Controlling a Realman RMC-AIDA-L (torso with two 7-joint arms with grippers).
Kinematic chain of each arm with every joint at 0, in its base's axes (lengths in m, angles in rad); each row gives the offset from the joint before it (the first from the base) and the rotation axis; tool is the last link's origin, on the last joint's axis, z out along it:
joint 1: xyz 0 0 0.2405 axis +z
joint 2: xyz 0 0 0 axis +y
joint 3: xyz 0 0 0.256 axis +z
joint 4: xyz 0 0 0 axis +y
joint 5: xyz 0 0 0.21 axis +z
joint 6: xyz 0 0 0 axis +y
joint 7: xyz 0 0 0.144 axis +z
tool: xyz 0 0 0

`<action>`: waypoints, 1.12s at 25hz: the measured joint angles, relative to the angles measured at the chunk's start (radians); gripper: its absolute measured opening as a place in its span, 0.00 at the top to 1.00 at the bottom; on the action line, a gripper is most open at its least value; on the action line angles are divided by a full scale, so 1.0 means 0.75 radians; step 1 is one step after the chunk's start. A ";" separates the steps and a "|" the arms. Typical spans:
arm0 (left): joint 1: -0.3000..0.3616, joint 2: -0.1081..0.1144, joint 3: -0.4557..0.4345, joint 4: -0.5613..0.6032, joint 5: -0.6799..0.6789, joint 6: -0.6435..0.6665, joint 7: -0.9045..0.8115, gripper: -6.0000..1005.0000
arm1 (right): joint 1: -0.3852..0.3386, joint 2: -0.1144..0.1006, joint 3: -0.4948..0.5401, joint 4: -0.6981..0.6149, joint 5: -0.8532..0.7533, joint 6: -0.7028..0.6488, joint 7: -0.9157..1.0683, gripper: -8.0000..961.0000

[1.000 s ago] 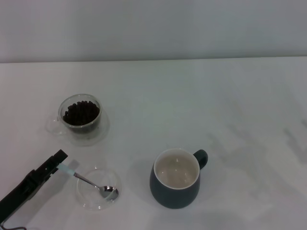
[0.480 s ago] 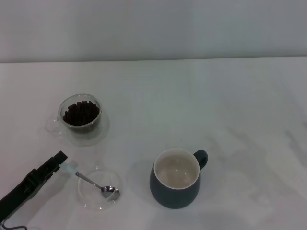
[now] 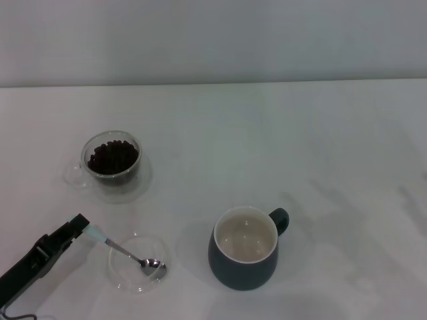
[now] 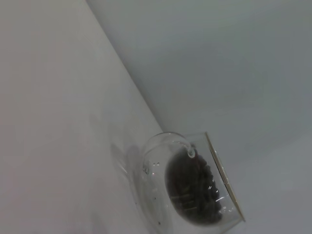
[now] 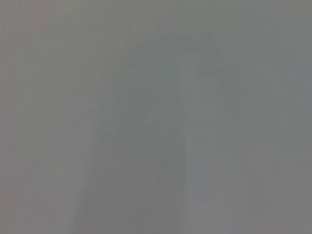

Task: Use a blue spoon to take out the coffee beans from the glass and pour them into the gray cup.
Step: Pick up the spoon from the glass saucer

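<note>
The blue spoon (image 3: 127, 252) lies with its metal bowl in a flat clear dish (image 3: 137, 263) at the front left. Its pale handle end sits at the tip of my left gripper (image 3: 81, 225), which is closing on it. The glass (image 3: 112, 163) stands behind the dish at the left, with the coffee beans (image 3: 113, 157) heaped inside. The left wrist view shows the same glass (image 4: 161, 195) and beans (image 4: 195, 192) from close by. The gray cup (image 3: 245, 248) stands right of the dish, its cream inside bare and its handle toward the back right. My right gripper is out of view.
The white table (image 3: 300, 147) runs back to a pale wall. The right wrist view shows only a plain grey surface.
My left gripper has closed partway. The spoon's handle has barely moved. Glass and cup have not moved.
</note>
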 joint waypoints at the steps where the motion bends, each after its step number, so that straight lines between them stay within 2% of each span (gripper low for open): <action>1: -0.001 0.000 0.000 0.000 0.000 0.000 -0.001 0.74 | 0.000 0.001 0.000 0.000 0.000 -0.001 0.000 0.37; 12: -0.006 0.004 -0.004 0.000 -0.004 -0.016 -0.001 0.84 | 0.001 0.006 0.000 -0.003 0.000 -0.004 0.001 0.37; 22: 0.009 0.005 -0.010 0.065 -0.010 -0.019 0.005 0.86 | 0.008 0.009 0.000 -0.004 0.002 0.004 -0.011 0.37; 28: 0.011 0.033 -0.010 0.070 -0.024 0.074 0.009 0.86 | 0.012 0.013 0.000 -0.003 0.005 0.006 -0.028 0.37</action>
